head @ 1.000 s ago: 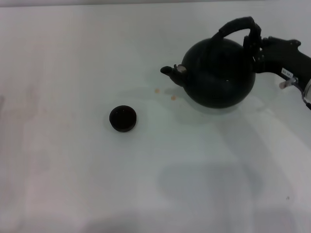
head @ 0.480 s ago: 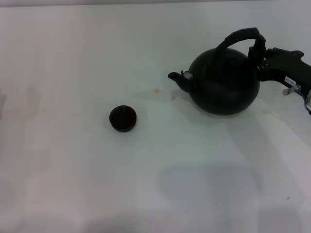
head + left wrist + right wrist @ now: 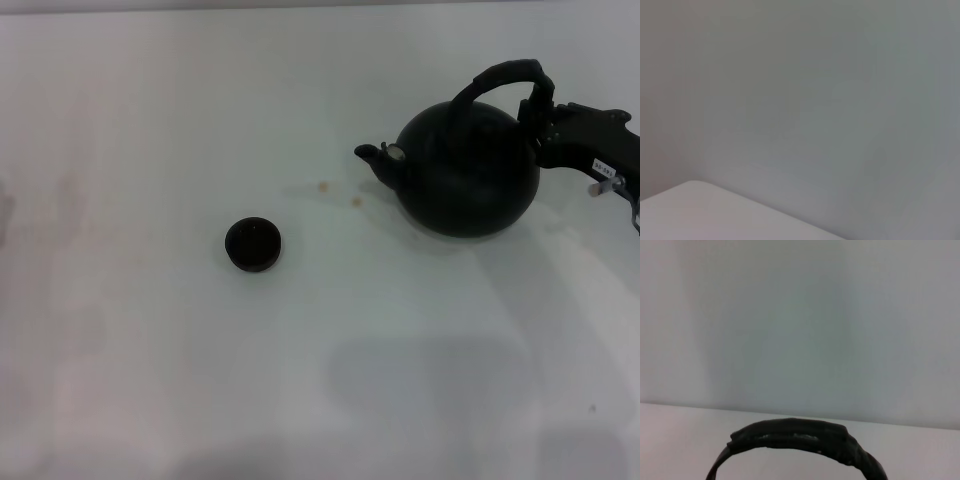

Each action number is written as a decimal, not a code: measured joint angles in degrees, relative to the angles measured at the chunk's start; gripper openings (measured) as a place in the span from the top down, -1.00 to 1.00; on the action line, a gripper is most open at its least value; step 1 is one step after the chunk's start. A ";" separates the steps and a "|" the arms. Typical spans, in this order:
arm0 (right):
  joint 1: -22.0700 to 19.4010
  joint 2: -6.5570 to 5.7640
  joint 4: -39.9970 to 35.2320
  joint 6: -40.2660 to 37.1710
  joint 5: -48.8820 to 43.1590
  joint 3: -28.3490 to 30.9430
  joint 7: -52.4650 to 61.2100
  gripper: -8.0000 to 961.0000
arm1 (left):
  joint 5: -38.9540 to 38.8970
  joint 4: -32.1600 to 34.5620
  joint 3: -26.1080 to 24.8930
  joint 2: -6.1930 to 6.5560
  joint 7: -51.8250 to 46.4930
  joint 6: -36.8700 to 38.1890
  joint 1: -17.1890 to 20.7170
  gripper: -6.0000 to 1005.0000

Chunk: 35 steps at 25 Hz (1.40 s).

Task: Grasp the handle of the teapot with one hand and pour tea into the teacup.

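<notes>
The large matte-black teapot (image 3: 468,178) is at the right of the white table (image 3: 150,350), spout (image 3: 372,154) pointing left toward the teacup. Its ribbed black handle (image 3: 505,76) arches over the top and also shows in the right wrist view (image 3: 800,436). My right gripper (image 3: 545,118) comes in from the right edge and is shut on the handle's right end. The small dark teacup (image 3: 252,243) stands alone, well left of and nearer than the spout. My left gripper is out of view.
Two small brownish spots (image 3: 323,186) (image 3: 356,201) lie on the table just left of the teapot. The left wrist view shows only a pale wall and a table corner (image 3: 700,215).
The teapot has moved right and slightly down with my right gripper, away from the teacup, and its body has levelled out. The teacup has not moved.
</notes>
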 joint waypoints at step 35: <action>-0.86 -0.42 5.47 -21.45 -5.43 12.51 -0.15 -0.43 | -0.01 -0.34 -0.05 -0.17 -0.09 0.00 -0.09 -0.77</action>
